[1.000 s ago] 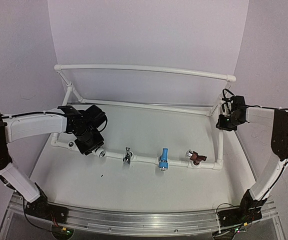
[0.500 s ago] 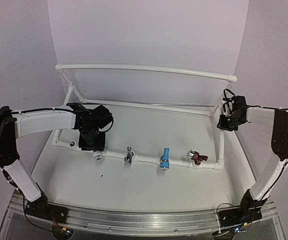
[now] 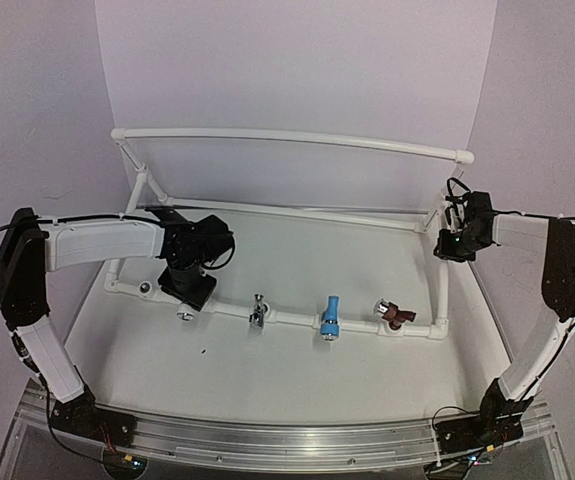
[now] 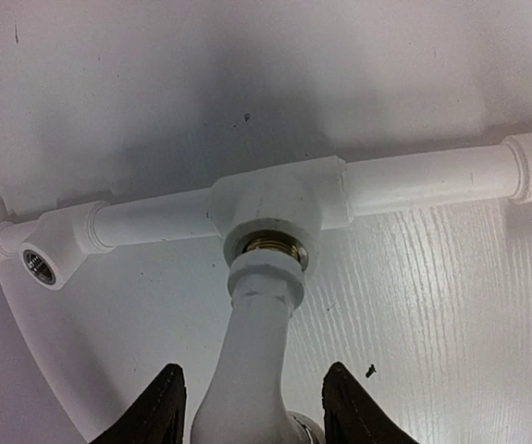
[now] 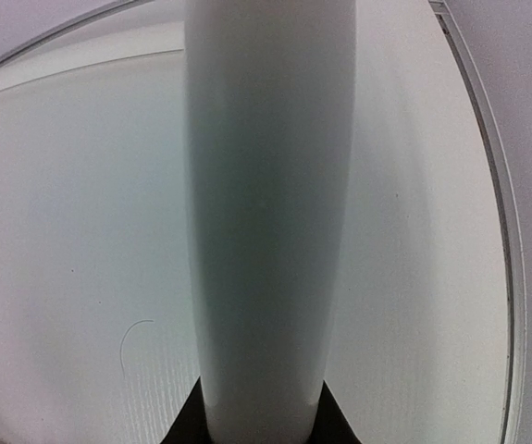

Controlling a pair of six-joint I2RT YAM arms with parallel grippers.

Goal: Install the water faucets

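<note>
From above, the left hand (image 3: 189, 289) is down on the near rail of the pipe frame (image 3: 287, 137), left of the chrome faucet (image 3: 257, 310), the light blue faucet (image 3: 327, 317) and the reddish-brown faucet (image 3: 397, 316), all three lined up along that rail on the desk (image 3: 267, 372). Over on the right, the right hand (image 3: 454, 245) sits at the frame's right side rail. On to the left wrist: the hand is clamped around the white faucet (image 4: 254, 356), whose brass thread sits in the mouth of the tee socket (image 4: 279, 199); an open socket (image 4: 40, 266) shows to the left. Right wrist now: dark fingers (image 5: 188, 422) closed on a white frame pipe that fills the middle of the view.
</note>
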